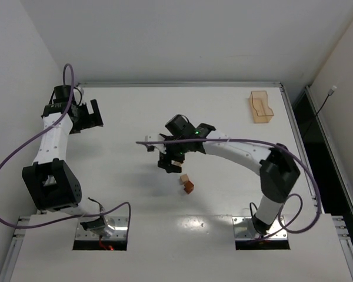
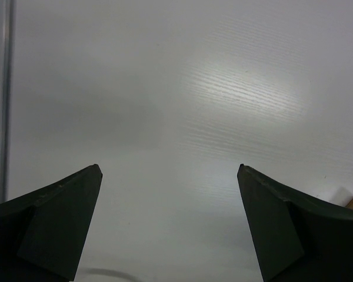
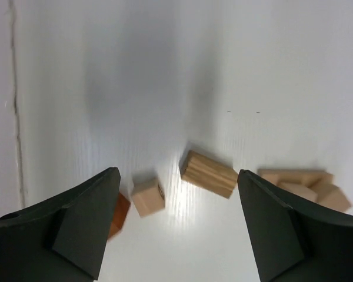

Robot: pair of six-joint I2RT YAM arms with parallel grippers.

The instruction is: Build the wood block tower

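Right wrist view: the wood blocks (image 3: 209, 174) are lying loose on the white table (image 3: 135, 76), just ahead of and below the right gripper (image 3: 177, 171).
- A tan bar (image 3: 210, 174) is lying flat in the gap between the fingers, nearer the finger at the right of the view.
- A pale cube (image 3: 147, 197) is sitting beside the other finger, apart from the bar.
- A reddish-brown block (image 3: 120, 214) is showing only partly, that finger's edge covering the rest.
- A cluster of tan pieces (image 3: 300, 185) is lying outside the gap, half hidden by the opposite finger.

The right gripper is hanging over them spread wide, grasping nothing; both fingers are blocking sight of the outer pieces.

Top external view: two blocks (image 1: 187, 185) are showing just beside the right gripper (image 1: 167, 161), on its arm-base side. A purple cable (image 1: 235, 140) is trailing along that arm. An orange tray (image 1: 260, 106) is standing well apart, beyond the arm.

The left gripper (image 1: 88, 114) is hanging released, well apart from the blocks, with bare table between its fingers.
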